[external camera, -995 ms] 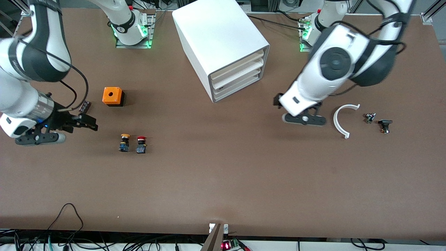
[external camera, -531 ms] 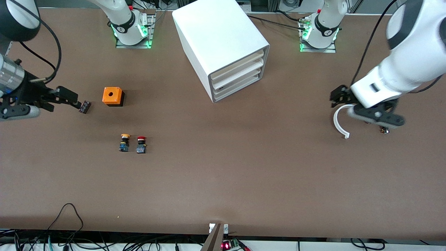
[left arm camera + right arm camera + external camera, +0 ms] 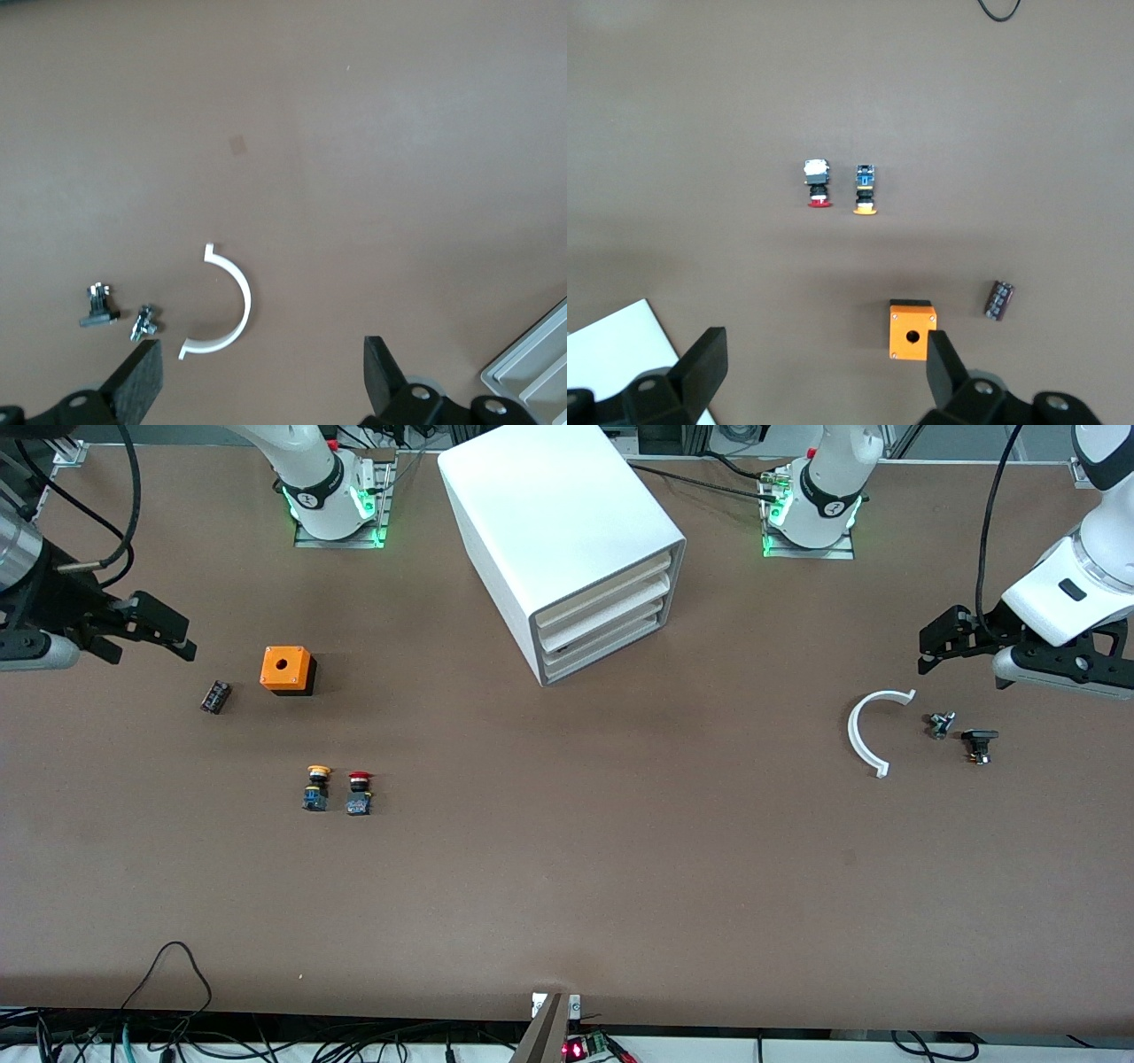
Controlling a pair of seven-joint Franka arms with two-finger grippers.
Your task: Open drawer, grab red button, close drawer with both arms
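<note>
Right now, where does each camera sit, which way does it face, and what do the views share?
Front view: high across the table, facing both arm bases; shows the cabinet, the left hand and the right hand, both open.
Left wrist view: on the left wrist, looking down at the white arc; its own fingers show. Shares the arc with the front view.
Right wrist view: on the right wrist, looking down at the red button and orange box; its fingers show. Shares the button with the front view.
</note>
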